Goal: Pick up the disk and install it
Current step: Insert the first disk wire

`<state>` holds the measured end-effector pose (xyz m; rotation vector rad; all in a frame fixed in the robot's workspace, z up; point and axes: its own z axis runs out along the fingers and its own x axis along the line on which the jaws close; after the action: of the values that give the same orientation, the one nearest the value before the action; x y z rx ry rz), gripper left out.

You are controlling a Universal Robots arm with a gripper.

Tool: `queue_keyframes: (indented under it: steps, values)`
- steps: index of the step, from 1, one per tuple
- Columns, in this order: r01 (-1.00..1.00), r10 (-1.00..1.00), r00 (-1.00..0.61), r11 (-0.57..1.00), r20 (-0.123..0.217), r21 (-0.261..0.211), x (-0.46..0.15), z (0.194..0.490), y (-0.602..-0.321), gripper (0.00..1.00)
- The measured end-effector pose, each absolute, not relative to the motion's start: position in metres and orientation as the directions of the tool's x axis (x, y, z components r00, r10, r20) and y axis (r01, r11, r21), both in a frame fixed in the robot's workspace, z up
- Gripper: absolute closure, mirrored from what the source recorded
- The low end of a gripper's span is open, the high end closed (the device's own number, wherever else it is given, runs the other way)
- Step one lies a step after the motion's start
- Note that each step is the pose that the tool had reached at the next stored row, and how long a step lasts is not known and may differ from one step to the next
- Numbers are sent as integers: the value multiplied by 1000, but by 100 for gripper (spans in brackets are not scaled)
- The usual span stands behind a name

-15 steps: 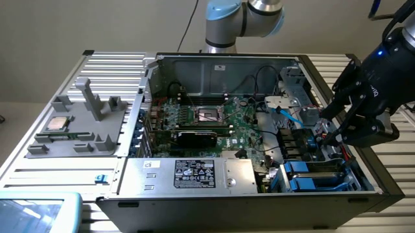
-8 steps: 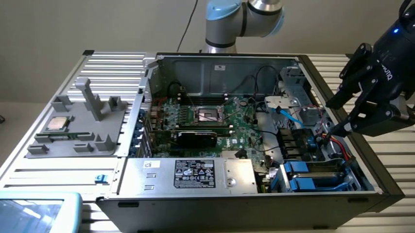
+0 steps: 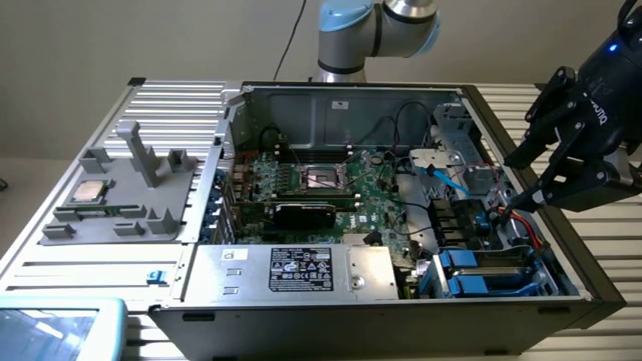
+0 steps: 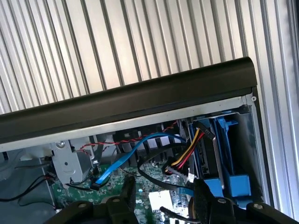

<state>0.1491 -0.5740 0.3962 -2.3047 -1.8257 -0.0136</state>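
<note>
Case (image 3: pixel 351 331) open, lying on slatted table (image 3: pixel 101 267). Along the case's near edge: power supply (image 3: pixel 301 271) with a label. In the case's near corner on the exterior view's right is the drive bay with blue brackets.

Disk (image 3: pixel 459 261) (image 4: pixel 218 156) sits in that bay, in its blue bracket. There are two blue units there, so this is probably the task's one, not certain.

Gripper (image 3: pixel 519 183) (image 4: pixel 163 201) hangs over the case's wall on the exterior view's right, just behind the bay. Fingers (image 4: pixel 126 196) are spread with nothing between them, so it is empty. Disk lies below the fingertips and closer to the case's near edge, apart from them. Coloured cables (image 4: pixel 187 154) run between fingertips and disk.

Mid-case: motherboard (image 3: pixel 341 180). Outside the case on the exterior view's left: grey tray (image 3: pixel 110 218) with chip (image 3: pixel 89 192). Behind the case: arm base (image 3: pixel 341 68).
</note>
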Motion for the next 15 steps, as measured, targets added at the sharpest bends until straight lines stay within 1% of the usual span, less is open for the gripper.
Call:
queue_keyframes:
  steps: [6,15]
  values:
    - [965,963,237,-216,132,-151,149,396,-575,39]
    - [965,958,236,-211,162,-156,149,398,-599,39]
